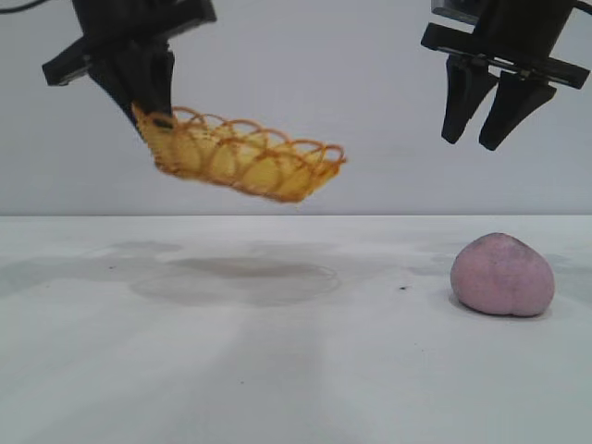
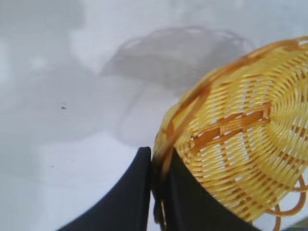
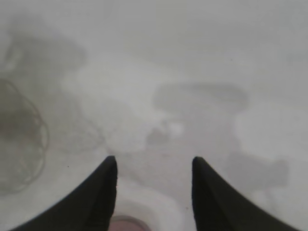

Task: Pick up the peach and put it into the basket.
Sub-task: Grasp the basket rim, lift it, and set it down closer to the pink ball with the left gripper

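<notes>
Yellow-orange basket (image 1: pixel 242 159) — pinkish-mauve peach (image 1: pixel 502 275)

The left hand (image 1: pixel 148 97) hangs high at the exterior view's left, angled steeply downward, its black fingers pinched tight on the rim of the basket (image 1: pixel 242 155) and holding it in the air. The right hand (image 1: pixel 486 116) hangs high at the right, angled downward, fingers parted and holding nothing.

No readable txt, labels or nos. anywhere.
</notes>
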`<state>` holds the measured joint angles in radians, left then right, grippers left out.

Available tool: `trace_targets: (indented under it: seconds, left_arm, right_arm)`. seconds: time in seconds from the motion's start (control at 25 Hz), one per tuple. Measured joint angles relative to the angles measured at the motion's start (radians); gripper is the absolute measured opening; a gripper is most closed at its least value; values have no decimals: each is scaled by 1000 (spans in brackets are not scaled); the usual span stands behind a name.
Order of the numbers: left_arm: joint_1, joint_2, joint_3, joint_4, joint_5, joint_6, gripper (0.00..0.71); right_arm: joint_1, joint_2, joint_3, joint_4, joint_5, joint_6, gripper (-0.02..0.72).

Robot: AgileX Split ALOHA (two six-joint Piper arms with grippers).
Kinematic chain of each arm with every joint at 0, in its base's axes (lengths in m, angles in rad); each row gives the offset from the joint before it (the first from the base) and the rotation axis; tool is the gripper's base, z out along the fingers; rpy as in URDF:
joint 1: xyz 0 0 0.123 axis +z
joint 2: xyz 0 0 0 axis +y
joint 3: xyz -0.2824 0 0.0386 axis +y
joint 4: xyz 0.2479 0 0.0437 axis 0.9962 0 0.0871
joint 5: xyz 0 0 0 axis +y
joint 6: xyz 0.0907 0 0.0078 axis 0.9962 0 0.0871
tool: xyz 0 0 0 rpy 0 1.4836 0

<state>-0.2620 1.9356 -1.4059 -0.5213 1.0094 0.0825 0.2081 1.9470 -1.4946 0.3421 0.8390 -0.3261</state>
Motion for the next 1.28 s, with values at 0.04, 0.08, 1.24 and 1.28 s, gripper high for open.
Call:
trace_targets:
  seconds: [0.04, 0.08, 1.24, 1.28]
  left_arm:
    - [0, -5, 34, -23, -30, 9, 0]
    - [0, -7, 68, -45, -51, 18, 0]
    - [-41, 101, 107, -194, -138, 184, 531]
    - [-41, 92, 96, -180, -119, 189, 531]
  right_arm:
    - [0, 0, 0, 0, 0, 0, 305]
    - [0, 0, 0, 0, 0, 0, 305]
    - [0, 0, 0, 6, -4, 0, 305]
    - [0, 0, 0, 6, -4, 0, 305]
